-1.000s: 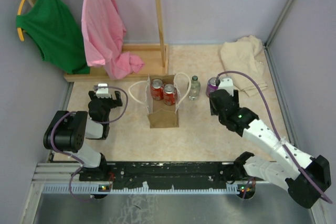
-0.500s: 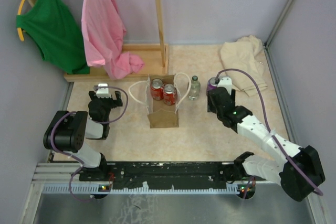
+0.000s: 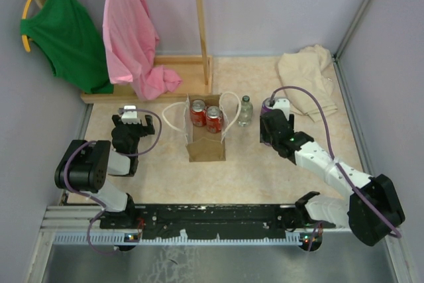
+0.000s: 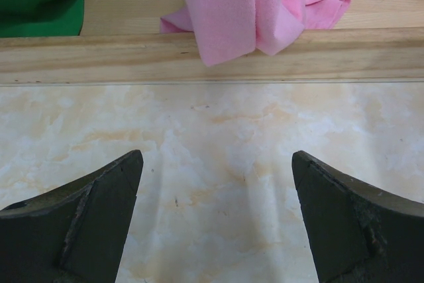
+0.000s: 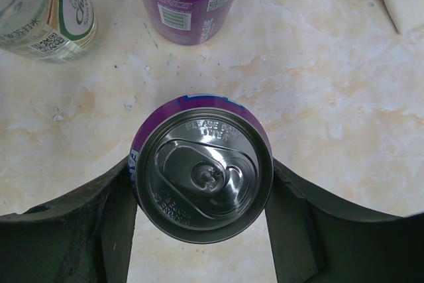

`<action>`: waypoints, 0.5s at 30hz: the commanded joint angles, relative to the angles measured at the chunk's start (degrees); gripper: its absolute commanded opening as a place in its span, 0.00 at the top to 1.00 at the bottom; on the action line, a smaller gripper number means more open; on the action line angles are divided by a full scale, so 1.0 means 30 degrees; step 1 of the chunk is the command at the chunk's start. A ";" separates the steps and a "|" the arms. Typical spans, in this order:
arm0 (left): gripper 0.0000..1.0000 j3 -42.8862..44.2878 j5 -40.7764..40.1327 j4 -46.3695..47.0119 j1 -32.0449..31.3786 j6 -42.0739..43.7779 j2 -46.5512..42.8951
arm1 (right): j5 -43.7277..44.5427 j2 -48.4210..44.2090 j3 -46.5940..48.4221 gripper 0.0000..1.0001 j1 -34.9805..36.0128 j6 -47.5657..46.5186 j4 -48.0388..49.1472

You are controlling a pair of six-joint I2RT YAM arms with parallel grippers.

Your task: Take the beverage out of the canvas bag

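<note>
The tan canvas bag [image 3: 205, 145] stands open at the table's middle, with white loop handles and two red cans [image 3: 198, 112] inside. My right gripper [image 3: 271, 130] is to its right, shut on a purple can [image 5: 202, 183] seen from above, both fingers against its sides. I cannot tell whether the can touches the table. A second purple can [image 5: 189, 1] stands just beyond it and also shows in the top view [image 3: 267, 105]. My left gripper [image 3: 132, 129] is left of the bag, open and empty over bare table [image 4: 217, 183].
A clear plastic bottle [image 3: 246, 111] stands between the bag and the purple cans, and shows at the right wrist view's upper left [image 5: 46, 11]. A cream-beige cloth heap [image 3: 306, 81] lies at the back right. A wooden rack base [image 3: 152, 87] with pink [image 3: 132, 38] and green [image 3: 66, 31] shirts stands at the back left.
My right arm has swung its elbow in, and the gripper has moved a little to the left and away, toward the standing purple can. The left arm has not moved.
</note>
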 commanded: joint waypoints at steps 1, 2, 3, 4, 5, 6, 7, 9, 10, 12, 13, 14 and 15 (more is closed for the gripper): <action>0.00 0.0247 -0.0121 0.0541 -0.0083 0.0078 0.0201 | 0.0376 0.0157 0.0249 0.94 -0.0323 0.0499 0.1806; 0.00 0.0246 -0.0121 0.0541 -0.0086 0.0090 0.0215 | 0.0325 0.0230 0.0255 0.88 -0.0336 0.0528 0.1815; 0.00 0.0246 -0.0121 0.0556 -0.0072 0.0084 0.0202 | 0.0292 0.0290 0.0255 0.82 -0.0338 0.0561 0.1816; 0.00 0.0246 -0.0121 0.0543 -0.0062 0.0076 0.0201 | 0.0263 0.0338 0.0255 0.72 -0.0338 0.0591 0.1797; 0.00 0.0232 -0.0121 0.0541 -0.0087 0.0089 0.0208 | 0.0277 0.0388 0.0255 0.64 -0.0338 0.0635 0.1781; 0.00 0.0245 -0.0121 0.0541 -0.0075 0.0087 0.0216 | 0.0316 0.0435 0.0233 0.56 -0.0338 0.0666 0.1731; 0.00 0.0246 -0.0121 0.0541 -0.0089 0.0087 0.0202 | 0.0332 0.0462 0.0227 0.47 -0.0338 0.0721 0.1674; 0.00 0.0247 -0.0102 0.0539 -0.0063 0.0082 0.0208 | 0.0430 0.0577 0.0241 0.35 -0.0334 0.0835 0.1511; 0.00 0.0247 -0.0104 0.0533 -0.0087 0.0079 0.0201 | 0.0467 0.0638 0.0246 0.27 -0.0337 0.0856 0.1434; 0.00 0.0246 -0.0120 0.0541 -0.0072 0.0089 0.0201 | 0.0520 0.0732 0.0254 0.15 -0.0338 0.0955 0.1302; 0.00 0.0254 -0.0117 0.0541 -0.0062 0.0087 0.0201 | 0.0515 0.0803 0.0277 0.11 -0.0338 0.0999 0.1217; 0.00 0.0240 -0.0109 0.0556 -0.0089 0.0083 0.0201 | 0.0485 0.0849 0.0295 0.09 -0.0338 0.1030 0.1148; 0.00 0.0246 -0.0108 0.0543 -0.0090 0.0076 0.0204 | 0.0496 0.0941 0.0334 0.08 -0.0338 0.1070 0.1110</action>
